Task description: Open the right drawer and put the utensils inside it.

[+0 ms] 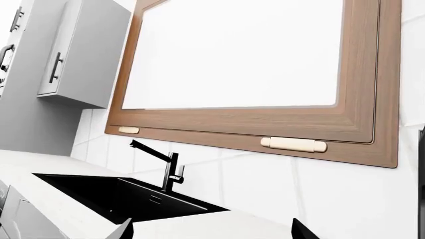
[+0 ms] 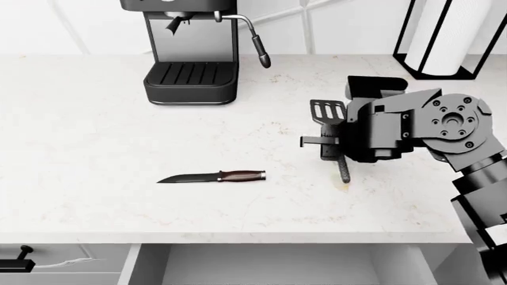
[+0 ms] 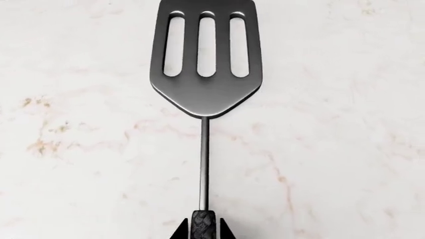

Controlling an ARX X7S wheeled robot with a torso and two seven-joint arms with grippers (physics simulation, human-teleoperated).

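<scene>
The dark slotted spatula [image 2: 326,111] lies on the white counter at the right, its blade [image 3: 204,64] pointing toward the back wall. My right gripper [image 2: 336,149] is over its handle. In the right wrist view the gripper [image 3: 203,230] is shut on the braided grip, one fingertip [image 3: 180,232] pressed to each side. The knife [image 2: 214,176], with dark blade and reddish-brown handle, lies flat at mid-counter, apart from both arms. Below the counter edge the right drawer [image 2: 269,264] stands pulled out, with only its pale grey inside in view. My left gripper [image 1: 212,234] is open and holds nothing. It faces a sink wall.
A black coffee machine [image 2: 190,53] stands at the back of the counter and a paper-towel holder [image 2: 443,38] at the back right. A shut drawer with a black handle [image 2: 16,266] is at lower left. The left wrist view shows a black sink [image 1: 119,196], a faucet [image 1: 166,169] and a wood-framed window [image 1: 252,74].
</scene>
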